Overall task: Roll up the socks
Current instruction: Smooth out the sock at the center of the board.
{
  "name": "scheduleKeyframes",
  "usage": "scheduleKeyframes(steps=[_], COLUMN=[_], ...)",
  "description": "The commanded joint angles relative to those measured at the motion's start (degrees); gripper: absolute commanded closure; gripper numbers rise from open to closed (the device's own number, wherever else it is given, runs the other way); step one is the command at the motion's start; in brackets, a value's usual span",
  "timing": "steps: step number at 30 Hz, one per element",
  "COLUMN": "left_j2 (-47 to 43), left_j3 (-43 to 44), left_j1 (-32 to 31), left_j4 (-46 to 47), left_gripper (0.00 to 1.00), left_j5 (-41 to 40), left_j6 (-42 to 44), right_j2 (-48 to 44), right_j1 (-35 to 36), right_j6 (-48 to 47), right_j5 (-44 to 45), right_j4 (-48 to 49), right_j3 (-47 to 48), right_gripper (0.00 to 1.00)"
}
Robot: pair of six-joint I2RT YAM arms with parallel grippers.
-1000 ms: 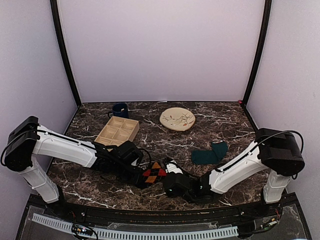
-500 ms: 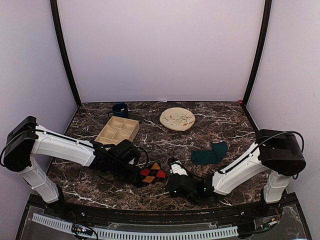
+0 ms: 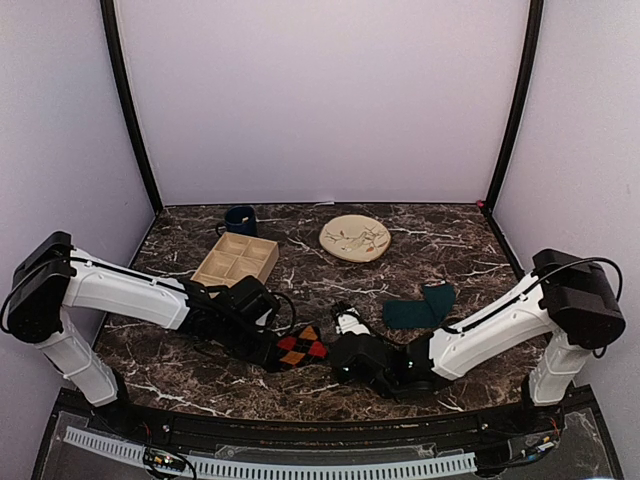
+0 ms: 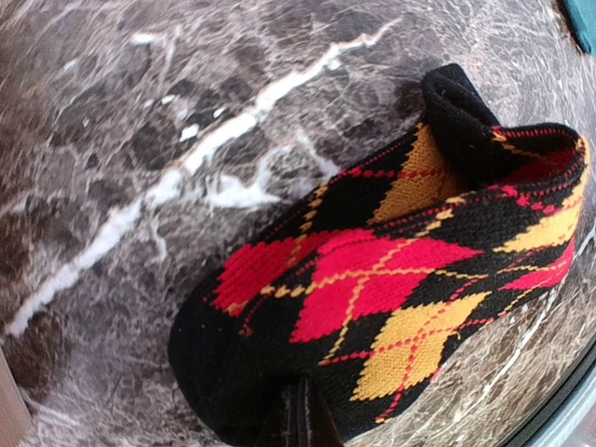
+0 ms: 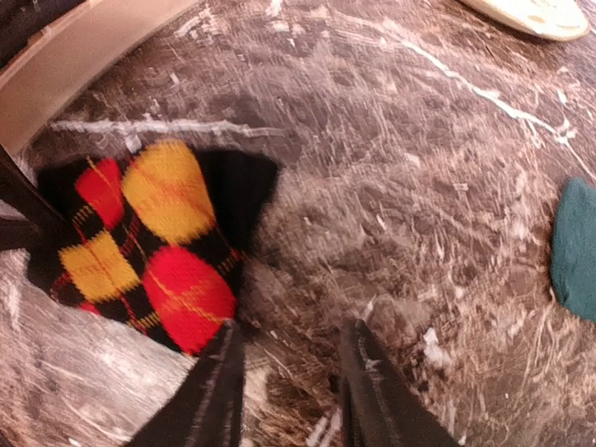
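1. Nearest the arms, at about 6 o'clock on the marble table [image 3: 470, 250], lie the black argyle socks [image 3: 302, 346] with red and yellow diamonds, folded into a short bundle.
2. The left gripper [image 4: 300, 416] reaches in from 9 o'clock and is clamped tight on the near end of the argyle socks, pinching the black fabric.
3. The right gripper [image 5: 291, 346] stands at the bundle's 3 o'clock side. Its fingers are parted, with bare marble between them, and it holds nothing.
4. A second ago the right gripper was pressed against the argyle socks. Now it is drawn back and apart from them, and its fingers have spread.
5. Since then the bundle has shifted slightly toward 9 o'clock and looks slightly more spread out, and the right arm's shoulder end sits further toward 3 o'clock.
6. Farther out, at about 4 o'clock, the teal socks [image 3: 420, 308] lie flat where they were, well apart from both grippers.
7. At 10 o'clock stands a wooden compartment tray [image 3: 203, 279].
8. At 11 o'clock, behind the tray, stands a dark blue mug [image 3: 240, 220].
9. At 12 o'clock lies a cream plate [image 3: 355, 238] with a sprig pattern.
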Motion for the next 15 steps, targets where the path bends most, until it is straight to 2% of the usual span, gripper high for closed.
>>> scheduleKeyframes(steps=[1, 5, 11, 15], left_j2=[1.4, 1.6, 4.4, 6.2], left_j3=[1.0, 1.6, 4.8, 6.4], left_j1=[0.6, 0.6, 0.7, 0.7], left_j4=[-1.7, 1.6, 0.8, 0.4], left_gripper=[1.00, 1.00, 1.00, 1.00], left_j5=[-0.1, 1.8, 2.3, 3.1], left_j6=[7.6, 13.9, 20.5, 21.8], right_j2=[-4.2, -5.8, -5.7, -3.6], right_j1=[-3.9, -6.9, -10.2, -10.4], right_j6=[-4.7, -5.8, -5.7, -5.8], right_j5=[-6.0, -11.6, -19.3, -22.0], right_j4=[-0.6, -0.2, 1.5, 2.1], right_j3=[3.7, 4.2, 3.4, 4.0], right_gripper=[0.61, 0.53, 0.52, 0.52])
